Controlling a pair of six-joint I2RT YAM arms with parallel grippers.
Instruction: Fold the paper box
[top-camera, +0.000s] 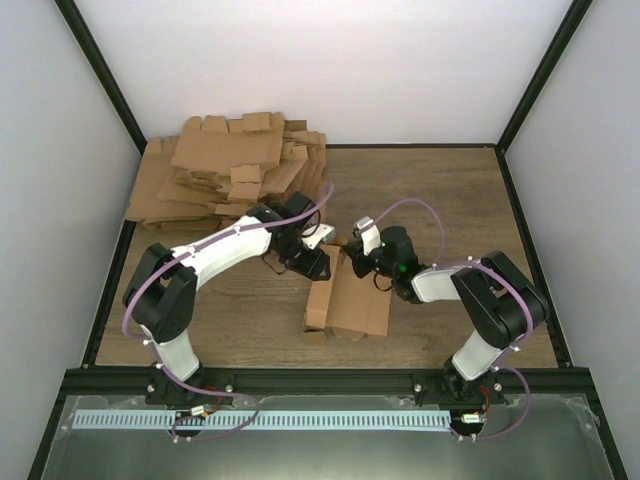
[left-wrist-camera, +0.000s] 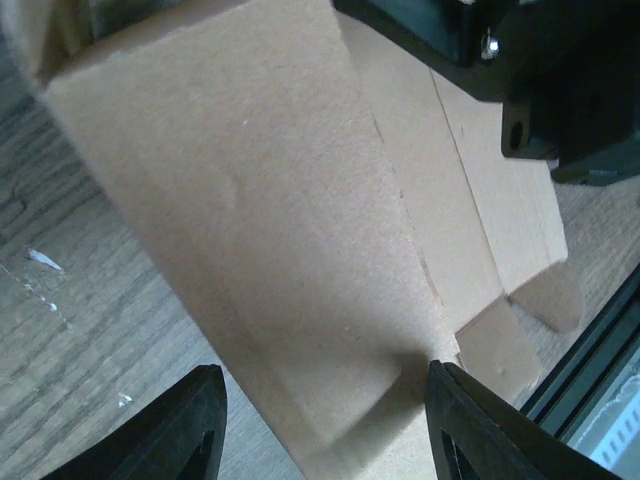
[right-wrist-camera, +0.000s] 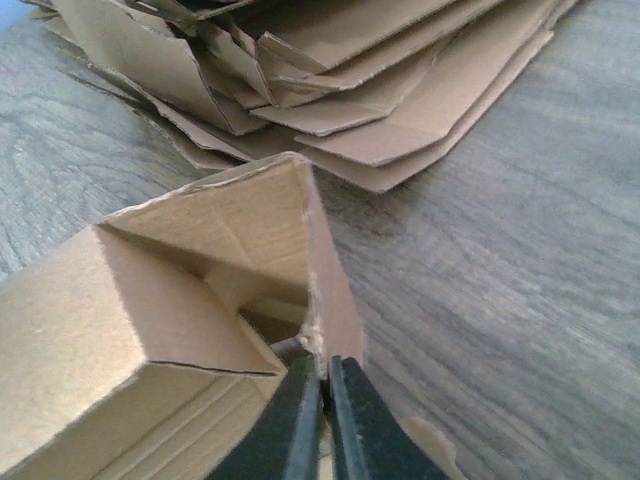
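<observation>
The wooden table (top-camera: 430, 190) carried a loose pile of flat cardboard blanks (top-camera: 230, 170) at its far left corner, sheets overlapping at odd angles. Nearer the arms, about mid-table, lay the paper box (top-camera: 345, 295) — partly formed into a hollow sleeve, its open end facing the pile and its flaps toward the near edge. The left gripper (top-camera: 312, 262) hung at the box's far left corner with its fingers (left-wrist-camera: 200, 420) spread wide, the brown panel filling the space between them. The right gripper (right-wrist-camera: 325, 375) met the box's far end from the right side — its fingers pinched nearly together on the thin edge of one wall.
</observation>
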